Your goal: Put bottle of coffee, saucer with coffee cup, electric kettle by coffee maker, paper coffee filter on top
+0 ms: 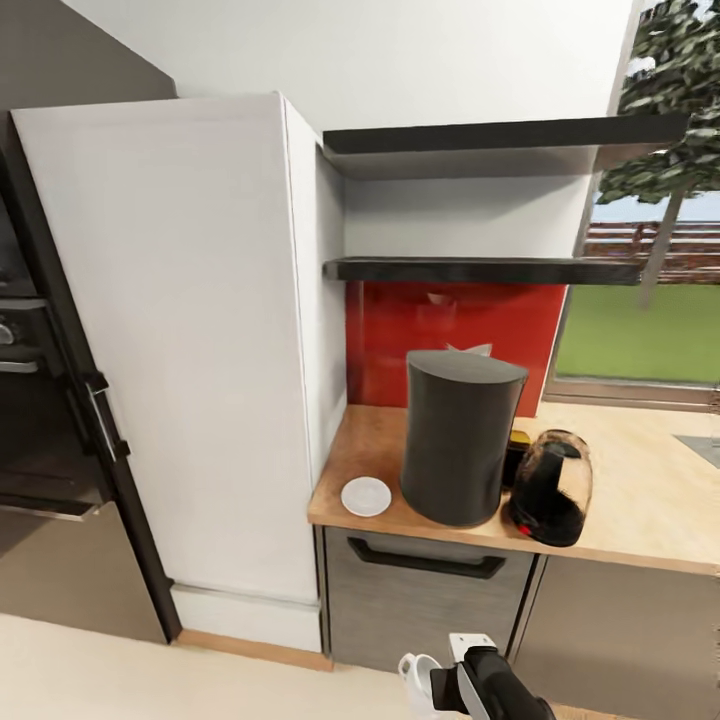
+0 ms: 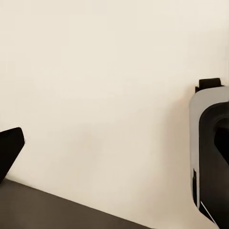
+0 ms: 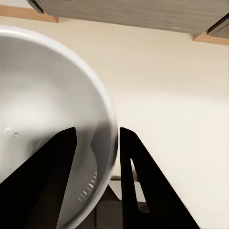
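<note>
The right gripper (image 3: pixel 95 162) pinches the coffee cup's (image 3: pixel 52 109) rim between narrowly parted fingers. The saucer (image 1: pixel 366 496) lies near the kitchen countertop's (image 1: pixel 640 500) front left corner, beside the coffee maker (image 1: pixel 460 437). The left gripper is open.

Dark grey coffee maker (image 1: pixel 462 438) stands upright on the desk (image 1: pixel 640 500), filter (image 1: pixel 470 349) on top; saucer (image 1: pixel 366 496) just left, kettle (image 1: pixel 551 487) right. White cup (image 1: pixel 420 676) hangs below the desk edge.
</note>
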{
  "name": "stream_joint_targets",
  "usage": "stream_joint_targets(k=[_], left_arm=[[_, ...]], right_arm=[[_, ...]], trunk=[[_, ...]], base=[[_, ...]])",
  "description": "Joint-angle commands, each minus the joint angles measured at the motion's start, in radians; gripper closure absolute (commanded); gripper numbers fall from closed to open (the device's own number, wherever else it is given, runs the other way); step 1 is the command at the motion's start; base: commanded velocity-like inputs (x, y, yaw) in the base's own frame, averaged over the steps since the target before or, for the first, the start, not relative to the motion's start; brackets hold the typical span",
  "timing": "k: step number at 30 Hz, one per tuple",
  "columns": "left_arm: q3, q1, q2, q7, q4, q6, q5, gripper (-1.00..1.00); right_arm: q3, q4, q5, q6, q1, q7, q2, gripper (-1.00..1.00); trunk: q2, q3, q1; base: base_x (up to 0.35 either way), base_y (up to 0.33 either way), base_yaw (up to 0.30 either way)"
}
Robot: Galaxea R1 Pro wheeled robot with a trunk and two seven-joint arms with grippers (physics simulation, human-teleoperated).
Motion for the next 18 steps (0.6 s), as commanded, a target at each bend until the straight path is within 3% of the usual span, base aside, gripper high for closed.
stream_joint_targets(k=[1,9,13,18], left_arm=[[0.001,0.0,0.0,0.001,-0.002,0.007,-0.009,-1.0],[0.001,0.0,0.0,0.001,-0.001,0.009,-0.009,-1.0],[0.001,0.0,0.0,0.001,-0.001,0.009,-0.009,-1.0],[0.001,0.0,0.0,0.001,-0.001,0.009,-0.009,-1.0]], right_arm=[[-0.007,-0.001,0.01,0.004,0.0,0.002,0.002,1.0],[-0.007,-0.001,0.01,0.004,0.0,0.002,0.002,1.0],[-0.007,-0.001,0.01,0.004,0.0,0.002,0.002,1.0],[-0.007,-0.001,0.01,0.005,0.0,0.002,0.002,1.0]], trunk=[[-0.001,0.0,0.0],[-0.001,0.007,0.0],[-0.001,0.01,0.0],[-0.001,0.011,0.0]], base=[[0.007,0.299,-0.219],[-0.013,0.301,-0.227],[-0.15,0.286,-0.219],[-0.198,0.272,-0.064]])
